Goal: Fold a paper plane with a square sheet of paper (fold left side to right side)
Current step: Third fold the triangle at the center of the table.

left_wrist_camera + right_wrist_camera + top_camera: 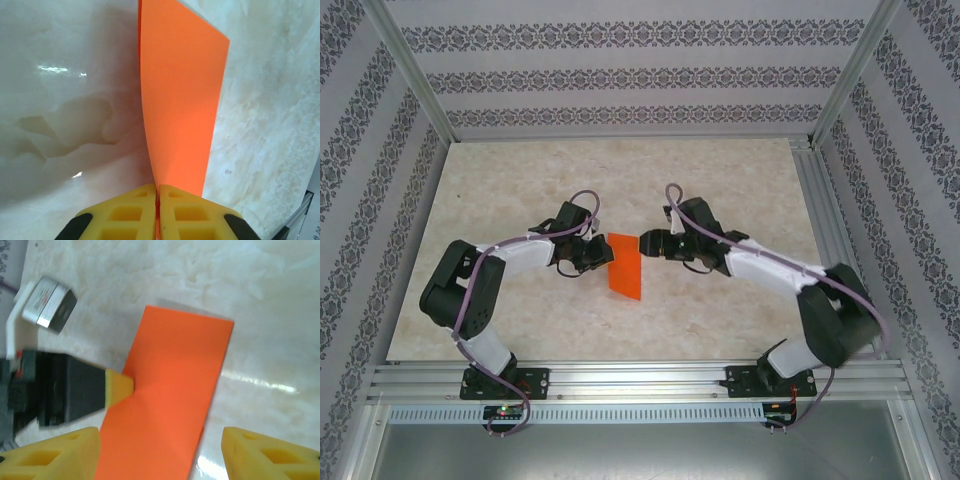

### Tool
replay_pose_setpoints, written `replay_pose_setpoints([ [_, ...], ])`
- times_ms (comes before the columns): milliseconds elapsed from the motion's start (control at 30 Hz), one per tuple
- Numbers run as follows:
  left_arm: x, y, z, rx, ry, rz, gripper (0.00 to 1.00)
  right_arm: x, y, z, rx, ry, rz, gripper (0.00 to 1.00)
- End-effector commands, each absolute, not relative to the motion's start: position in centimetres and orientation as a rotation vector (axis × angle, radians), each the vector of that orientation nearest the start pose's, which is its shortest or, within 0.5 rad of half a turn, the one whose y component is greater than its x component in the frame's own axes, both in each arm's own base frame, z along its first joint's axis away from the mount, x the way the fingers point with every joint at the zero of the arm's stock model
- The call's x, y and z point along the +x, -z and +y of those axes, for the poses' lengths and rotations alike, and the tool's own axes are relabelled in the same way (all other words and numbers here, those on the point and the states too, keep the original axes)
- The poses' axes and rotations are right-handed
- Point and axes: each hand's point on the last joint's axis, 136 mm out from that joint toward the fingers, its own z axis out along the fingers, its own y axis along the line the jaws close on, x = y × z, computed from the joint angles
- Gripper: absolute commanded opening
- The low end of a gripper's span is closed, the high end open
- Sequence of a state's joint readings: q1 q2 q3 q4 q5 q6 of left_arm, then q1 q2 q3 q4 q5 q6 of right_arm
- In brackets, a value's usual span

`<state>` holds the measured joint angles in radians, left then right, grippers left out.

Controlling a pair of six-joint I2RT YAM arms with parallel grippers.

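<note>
At the middle of the surface (620,180), between the two arms: the square sheet of paper (626,265), a narrow orange rectangle in outline, set at a slant. Looks doubled over, with a thin second layer showing along its left edge in the left wrist view. Clamped at the near edge by the left pincer (157,210), yellow fingertips (130,215) pressed together with nothing but paper between. Also visible from the right wrist as a yellow tip nipping the sheet's left edge. Over the sheet, the right pincer (167,457), spread wide and holding nothing, one fingertip off each long side. Not flat on the surface but held clear of it.

Judged from this: left-to-right fold brought over, crease probably not yet set. Next move calls for a firm left grip to hold the layers matched, then bringing the right pincer down to press along the folded edge. Thin paper, so likely to slide or buckle if pushed before being pinned.
</note>
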<state>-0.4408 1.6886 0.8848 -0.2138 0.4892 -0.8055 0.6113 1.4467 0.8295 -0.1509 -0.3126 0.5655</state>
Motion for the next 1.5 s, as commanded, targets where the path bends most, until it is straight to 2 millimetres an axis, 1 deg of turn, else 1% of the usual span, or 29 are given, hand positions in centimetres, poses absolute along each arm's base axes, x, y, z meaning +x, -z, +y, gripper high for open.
replay_pose_setpoints([
  [0, 31.0, -5.8, -24.4, -0.351, 1.068, 2.762, 0.09, 26.1, -10.7, 25.5, -0.417, -0.694, 2.432, 0.68],
  [67, 30.8, -5.7, -24.6, -0.364, 1.073, 2.77, 0.08, 24.8, -10.8, 25.7, -0.519, -0.634, 2.378, 0.68],
  [133, 30.5, -5.6, -24.7, -0.366, 1.07, 2.778, 0.07, 23.6, -10.6, 26.5, -0.631, -0.595, 2.341, 0.69],
  [233, 30.2, -5.4, -24.7, -0.373, 1.059, 2.785, 0.07, 21.9, -10.1, 28.7, -0.848, -0.517, 2.295, 0.69],
  [300, 30.1, -5.3, -24.6, -0.382, 1.052, 2.786, 0.06, 20.8, -9.7, 30.5, -1.017, -0.405, 2.24, 0.71],
  [367, 30.0, -5.3, -24.7, -0.384, 1.052, 2.785, 0.06, 20.2, -9.3, 31.9, -1.116, -0.323, 2.197, 0.73],
  [467, 30.0, -5.3, -24.8, -0.381, 1.052, 2.788, 0.05, 20.0, -8.5, 33.1, -1.207, -0.235, 2.156, 0.73],
  [567, 30.0, -5.2, -24.9, -0.375, 1.052, 2.792, 0.05, 19.8, -7.8, 34.2, -1.268, -0.182, 2.133, 0.73],
  [800, 30.0, -5.2, -25.1, -0.37, 1.061, 2.794, 0.04, 19.4, -5.5, 35.7, -1.375, -0.075, 2.123, 0.72],
  [867, 29.9, -5.1, -25.1, -0.37, 1.057, 2.797, 0.04, 19.4, -5.1, 35.7, -1.377, -0.062, 2.133, 0.68],
  [933, 29.8, -4.9, -25.0, -0.37, 1.055, 2.801, 0.04, 19.6, -5.3, 35.6, -1.351, -0.059, 2.135, 0.61],
  [1000, 29.8, -4.9, -25.0, -0.366, 1.052, 2.805, 0.04, 20.0, -5.8, 35.4, -1.31, -0.073, 2.141, 0.49],
  [1133, 29.8, -4.6, -25.0, -0.361, 1.048, 2.812, 0.04, 20.5, -6.7, 35.0, -1.259, -0.148, 2.169, 0.32],
  [1233, 29.7, -4.5, -25.0, -0.358, 1.047, 2.815, 0.04, 20.7, -6.9, 34.6, -1.244, -0.208, 2.191, 0.14],
  [1300, 29.6, -4.3, -25.0, -0.357, 1.043, 2.823, 0.04, 20.7, -6.9, 34.6, -1.243, -0.256, 2.206, 0.05],
  [1367, 29.5, -4.2, -25.1, -0.346, 1.042, 2.83, 0.04, 20.6, -6.9, 34.5, -1.242, -0.309, 2.223, 0.0],
  [1467, 29.4, -4.1, -25.0, -0.335, 1.036, 2.837, 0.04, 20.6, -7.0, 34.5, -1.225, -0.423, 2.248, 0.0],
])
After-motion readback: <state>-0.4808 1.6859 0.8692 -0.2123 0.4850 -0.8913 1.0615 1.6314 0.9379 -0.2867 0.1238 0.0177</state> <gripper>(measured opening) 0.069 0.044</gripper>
